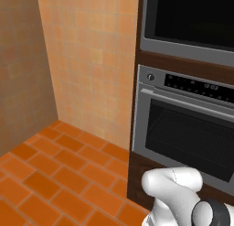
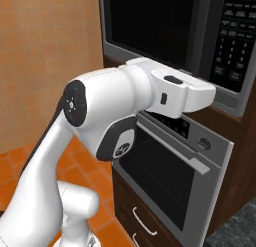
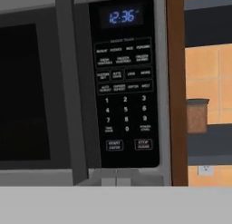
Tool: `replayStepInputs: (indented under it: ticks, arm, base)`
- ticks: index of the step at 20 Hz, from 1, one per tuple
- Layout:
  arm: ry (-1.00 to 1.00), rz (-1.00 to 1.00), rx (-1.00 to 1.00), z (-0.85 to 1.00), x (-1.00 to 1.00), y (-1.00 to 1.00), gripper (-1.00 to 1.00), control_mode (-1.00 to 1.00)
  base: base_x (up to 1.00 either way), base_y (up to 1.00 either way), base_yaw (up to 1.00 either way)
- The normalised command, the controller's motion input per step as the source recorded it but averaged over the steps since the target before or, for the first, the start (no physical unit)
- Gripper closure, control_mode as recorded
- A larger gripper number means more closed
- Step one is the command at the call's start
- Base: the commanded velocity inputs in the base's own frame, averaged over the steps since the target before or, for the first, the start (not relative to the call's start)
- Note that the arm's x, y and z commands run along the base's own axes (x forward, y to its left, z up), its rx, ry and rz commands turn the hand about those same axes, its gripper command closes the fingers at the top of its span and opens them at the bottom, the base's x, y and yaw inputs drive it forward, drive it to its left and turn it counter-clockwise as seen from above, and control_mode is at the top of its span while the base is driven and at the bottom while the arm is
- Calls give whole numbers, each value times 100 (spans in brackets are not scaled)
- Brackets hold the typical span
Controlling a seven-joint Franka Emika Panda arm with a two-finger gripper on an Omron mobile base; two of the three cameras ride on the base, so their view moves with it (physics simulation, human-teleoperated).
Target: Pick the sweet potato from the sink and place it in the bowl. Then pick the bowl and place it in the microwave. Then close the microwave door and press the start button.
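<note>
Black glass of the microwave door [image 3: 27,91] is seen shut, the start button [image 3: 114,145] lying straight ahead of the pincer and slightly left on the keypad [image 3: 124,82], pincer pressed together, nothing held.

arm [image 2: 100,116]: glossy white rounded shells | joints: dark grey round caps, one with a small ring of pale marks, another with a white emblem | hand block beside the microwave [image 2: 165,26]: white, boxy, with dark oval slot
</note>
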Motion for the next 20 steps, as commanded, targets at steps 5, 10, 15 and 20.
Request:
replayStepInputs:
  ticks: [5,10,15,20]
  arm:
    - [0,0,0,-4,25,-14,100,-100]
    - [0,0,0,-2,28,-9,100,-100]
    - [0,0,0,-1,26,-26,100,-100]
    - [0,0,0,-3,26,-25,100,-100]
  base:
    - [0,0,0]
    - [0,0,0]
    - [0,0,0]
    - [0,0,0]
